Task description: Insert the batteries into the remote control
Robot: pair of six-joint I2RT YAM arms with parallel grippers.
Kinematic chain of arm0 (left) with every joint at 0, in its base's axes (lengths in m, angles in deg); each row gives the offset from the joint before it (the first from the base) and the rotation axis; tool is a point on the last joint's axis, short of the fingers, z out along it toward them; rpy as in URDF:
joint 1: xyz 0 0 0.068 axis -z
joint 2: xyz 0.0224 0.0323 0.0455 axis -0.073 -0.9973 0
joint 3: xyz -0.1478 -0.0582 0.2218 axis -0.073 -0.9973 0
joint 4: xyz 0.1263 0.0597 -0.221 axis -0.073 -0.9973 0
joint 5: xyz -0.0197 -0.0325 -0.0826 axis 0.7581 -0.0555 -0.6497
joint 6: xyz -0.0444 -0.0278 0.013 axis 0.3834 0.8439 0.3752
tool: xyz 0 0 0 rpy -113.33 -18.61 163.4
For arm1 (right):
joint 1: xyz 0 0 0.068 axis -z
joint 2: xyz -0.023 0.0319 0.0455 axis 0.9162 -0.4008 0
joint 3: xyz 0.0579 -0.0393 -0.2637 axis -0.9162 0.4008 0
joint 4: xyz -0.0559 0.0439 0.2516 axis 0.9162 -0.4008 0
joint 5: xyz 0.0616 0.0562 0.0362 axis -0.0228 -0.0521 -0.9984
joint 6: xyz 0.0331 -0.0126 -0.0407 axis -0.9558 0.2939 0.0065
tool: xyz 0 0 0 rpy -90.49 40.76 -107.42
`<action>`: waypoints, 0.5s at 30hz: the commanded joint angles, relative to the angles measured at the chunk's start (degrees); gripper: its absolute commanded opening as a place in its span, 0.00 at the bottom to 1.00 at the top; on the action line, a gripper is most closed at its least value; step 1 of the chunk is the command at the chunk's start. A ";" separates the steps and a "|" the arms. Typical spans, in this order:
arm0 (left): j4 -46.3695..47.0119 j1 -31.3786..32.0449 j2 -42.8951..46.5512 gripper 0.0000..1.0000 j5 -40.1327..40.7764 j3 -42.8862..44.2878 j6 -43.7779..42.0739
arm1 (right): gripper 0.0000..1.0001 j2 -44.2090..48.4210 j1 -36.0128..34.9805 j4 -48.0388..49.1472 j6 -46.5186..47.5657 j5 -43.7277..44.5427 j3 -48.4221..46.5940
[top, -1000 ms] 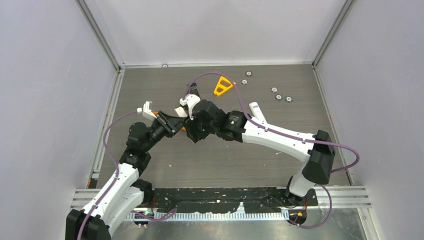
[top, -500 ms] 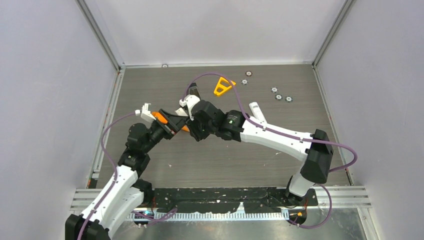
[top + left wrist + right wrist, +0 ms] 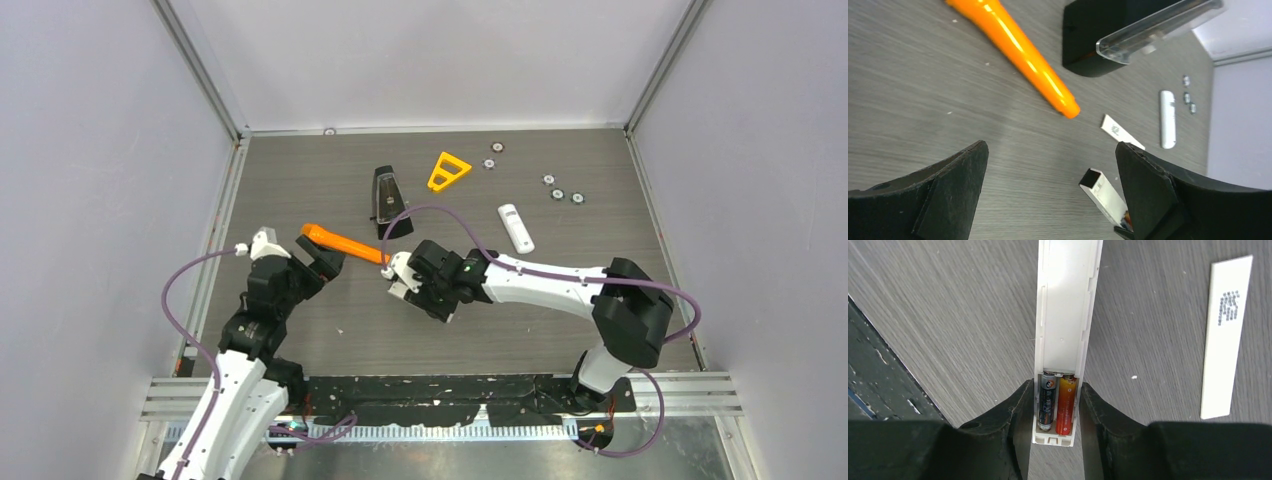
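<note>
Two batteries sit side by side in the open bay at the near end of the remote control (image 3: 1065, 305): dark grey battery (image 3: 1047, 405) on the left and orange battery (image 3: 1066, 407) on the right in the right wrist view. The rest of the back is bare white plastic w/ no lid on.

The right gripper (image 3: 1055, 390) is clamped on the remote control, one finger on each long edge at the bay. Can't tell if the remote control touches the table (image 3: 500, 330).

- A white cover strip (image 3: 1225, 335) w/ dotted print lies flat just right of it, apart.
- The orange stick (image 3: 1018, 55) lies w/ its tip near the remote control, on the left.
- The left gripper (image 3: 1050, 147) is left of the remote control, jaws spread wide, holding nothing.
- The black stand (image 3: 1093, 45) w/ a clear plate is beyond the remote control.
- The yellow triangle (image 3: 447, 170) is farther back.
- The second white remote (image 3: 1167, 119) is right of it and well apart.
- The silver discs (image 3: 1188, 95) are past that.
</note>
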 commanded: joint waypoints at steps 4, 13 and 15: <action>-3.60 -0.93 0.09 1.00 2.75 2.22 -3.71 | 0.19 -1.39 -0.11 1.93 14.12 -4.69 -0.78; -1.69 -1.43 -1.03 1.00 1.14 2.25 -3.98 | 0.25 -6.94 -0.14 -2.53 20.72 -6.20 -3.58; -1.47 -1.60 -1.48 1.00 0.67 2.31 -3.98 | 0.25 -7.37 -0.15 -2.93 21.42 -6.35 -3.61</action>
